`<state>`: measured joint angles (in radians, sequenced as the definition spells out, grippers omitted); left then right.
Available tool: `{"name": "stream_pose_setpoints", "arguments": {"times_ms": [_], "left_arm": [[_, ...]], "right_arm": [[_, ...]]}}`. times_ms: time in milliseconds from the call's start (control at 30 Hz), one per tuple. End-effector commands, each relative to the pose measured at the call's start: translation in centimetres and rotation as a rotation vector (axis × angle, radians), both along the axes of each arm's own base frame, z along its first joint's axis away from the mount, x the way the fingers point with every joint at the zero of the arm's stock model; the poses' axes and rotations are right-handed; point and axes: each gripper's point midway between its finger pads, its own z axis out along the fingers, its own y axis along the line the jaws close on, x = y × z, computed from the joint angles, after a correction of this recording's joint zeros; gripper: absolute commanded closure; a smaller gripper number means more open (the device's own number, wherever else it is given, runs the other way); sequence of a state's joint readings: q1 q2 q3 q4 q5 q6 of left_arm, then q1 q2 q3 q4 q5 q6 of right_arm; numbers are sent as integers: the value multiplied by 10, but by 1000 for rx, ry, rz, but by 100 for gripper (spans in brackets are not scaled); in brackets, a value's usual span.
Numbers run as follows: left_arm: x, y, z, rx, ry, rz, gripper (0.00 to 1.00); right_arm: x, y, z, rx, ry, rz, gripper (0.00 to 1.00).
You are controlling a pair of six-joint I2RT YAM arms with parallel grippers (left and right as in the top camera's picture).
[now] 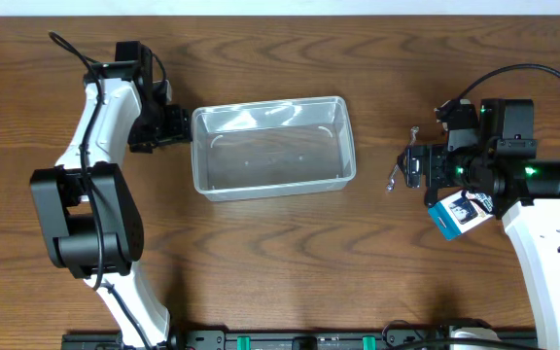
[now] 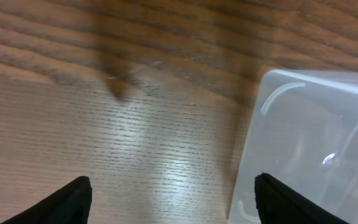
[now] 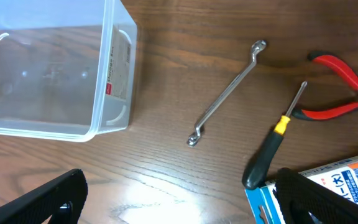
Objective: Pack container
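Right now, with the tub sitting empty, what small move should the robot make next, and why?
Probably lower the right end effector onto the wrench. It is open and holds nothing, the tub is empty, and the wrench lies loose on the table, the tool nearest the tub.

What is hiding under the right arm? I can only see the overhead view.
Observer: The right wrist view shows a screwdriver with a black handle and a yellow collar.
Operator: Is there anything else down there?
Observer: Yes, pliers with red handles lie right by its tip.
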<state>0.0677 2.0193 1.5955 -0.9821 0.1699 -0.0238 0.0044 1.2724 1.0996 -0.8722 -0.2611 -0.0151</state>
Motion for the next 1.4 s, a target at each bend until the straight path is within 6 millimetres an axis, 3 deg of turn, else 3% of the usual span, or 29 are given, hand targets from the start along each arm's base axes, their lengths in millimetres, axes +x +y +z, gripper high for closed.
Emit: {"name": "stream_pose_setpoints", "arguments": {"times_ms": [0, 133, 200, 333, 400, 500, 633, 767, 833, 900, 1000, 1267, 1367], "left_arm": [[1, 2, 3, -4, -12, -3, 22], [2, 8, 10, 14, -26, 6, 15], [3, 16, 23, 40, -60, 21, 11], [5, 38, 75, 91, -191, 66, 2], [0, 46, 110, 103, -279, 97, 2], [-15, 51, 159, 118, -395, 122, 2], [-42, 48, 208, 130, -507, 135, 2], [-60, 45, 227, 126, -544, 157, 2], [-66, 44, 232, 127, -550, 158, 2], [-68, 44, 233, 127, -554, 158, 2], [-68, 44, 232, 126, -550, 157, 2], [-67, 44, 227, 124, -528, 157, 2], [-68, 44, 226, 124, -526, 157, 2]], "right_arm": [[3, -8, 5, -25, -9, -36, 1], [1, -12, 4, -42, -1, -61, 1], [1, -12, 6, -35, -6, -73, 1], [4, -20, 9, -63, -25, -113, 1], [4, -53, 10, -145, -13, -320, 1], [-11, -113, 24, -259, 10, -636, 1], [-29, -164, 45, -229, 25, -796, 1], [-36, -170, 44, -63, 49, -752, 1], [-50, -169, 35, 27, 117, -836, 3], [-72, -171, 18, 72, 224, -1026, 1], [-85, -167, -5, 105, 302, -1166, 1], [-85, -167, -70, 167, 329, -1294, 1], [-77, -172, -80, 167, 318, -1292, 1]]}}
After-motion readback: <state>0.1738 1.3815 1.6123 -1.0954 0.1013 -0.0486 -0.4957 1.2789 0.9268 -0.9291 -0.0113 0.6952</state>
